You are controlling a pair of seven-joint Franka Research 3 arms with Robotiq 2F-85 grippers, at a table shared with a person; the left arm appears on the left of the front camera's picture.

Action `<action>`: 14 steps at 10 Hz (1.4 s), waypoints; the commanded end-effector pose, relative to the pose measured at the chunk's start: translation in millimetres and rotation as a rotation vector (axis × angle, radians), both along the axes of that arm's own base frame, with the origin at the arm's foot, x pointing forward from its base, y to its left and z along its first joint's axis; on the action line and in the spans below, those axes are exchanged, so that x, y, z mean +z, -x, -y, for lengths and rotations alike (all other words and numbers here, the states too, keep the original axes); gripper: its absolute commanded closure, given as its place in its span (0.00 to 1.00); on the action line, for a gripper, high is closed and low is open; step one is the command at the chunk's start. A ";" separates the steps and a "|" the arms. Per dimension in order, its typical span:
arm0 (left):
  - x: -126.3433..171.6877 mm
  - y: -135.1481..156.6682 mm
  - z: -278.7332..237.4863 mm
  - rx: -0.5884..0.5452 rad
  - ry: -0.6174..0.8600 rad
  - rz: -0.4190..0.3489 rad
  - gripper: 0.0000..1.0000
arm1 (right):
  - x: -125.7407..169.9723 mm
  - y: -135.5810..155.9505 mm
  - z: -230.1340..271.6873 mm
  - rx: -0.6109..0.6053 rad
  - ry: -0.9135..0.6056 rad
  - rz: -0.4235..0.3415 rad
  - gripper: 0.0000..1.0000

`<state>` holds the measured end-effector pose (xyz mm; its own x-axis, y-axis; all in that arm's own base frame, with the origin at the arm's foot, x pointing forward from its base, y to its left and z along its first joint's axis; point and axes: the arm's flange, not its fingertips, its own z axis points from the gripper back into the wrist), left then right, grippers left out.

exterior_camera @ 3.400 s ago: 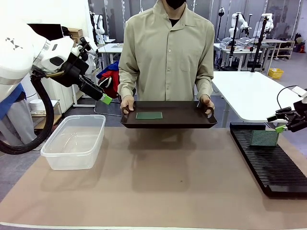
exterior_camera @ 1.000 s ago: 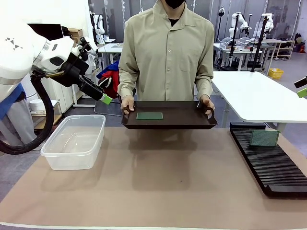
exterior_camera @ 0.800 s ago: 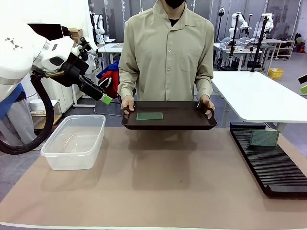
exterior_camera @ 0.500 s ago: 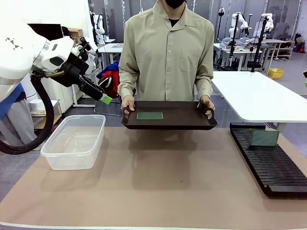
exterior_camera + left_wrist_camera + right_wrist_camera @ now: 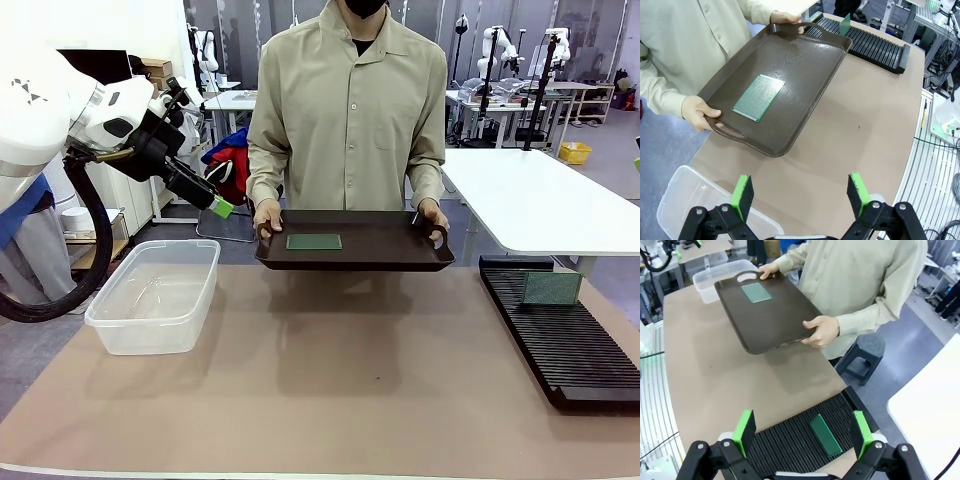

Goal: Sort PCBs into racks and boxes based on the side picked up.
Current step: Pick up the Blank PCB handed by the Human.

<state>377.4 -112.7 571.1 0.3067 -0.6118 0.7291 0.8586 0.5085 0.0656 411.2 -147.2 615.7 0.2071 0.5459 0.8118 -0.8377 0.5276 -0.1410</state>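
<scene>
Tray [image 5: 390, 248], dark brown, handled: held level by both handles by a person [image 5: 350, 100], and taken here as the reference. first circuit board [image 5: 314, 241]: laid flat on the tray, toward its robot-left half, untouched. second circuit board [image 5: 551, 288]: stood on edge in the rack [image 5: 565, 345], which is set to the robot-right of the tray, well apart from it. Clear box [image 5: 150, 335]: set to the robot-left of the tray, with nothing seen inside. Right gripper [image 5: 802, 427]: seconds ago it was closed in on the second circuit board at the rack. It has since been lifted away, and its fingers are spread wide and empty above the rack. One board is therefore judged sorted and one left. Left gripper [image 5: 801, 187]: fingers spread wide, empty, raised to the robot-left of the tray; judged placed to take the first circuit board.
</scene>
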 end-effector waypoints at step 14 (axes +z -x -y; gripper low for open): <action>-1.5 0.1 -0.6 -0.006 -0.003 -0.003 0.00 | 0.8 -0.5 0.4 -0.006 -0.008 0.008 0.00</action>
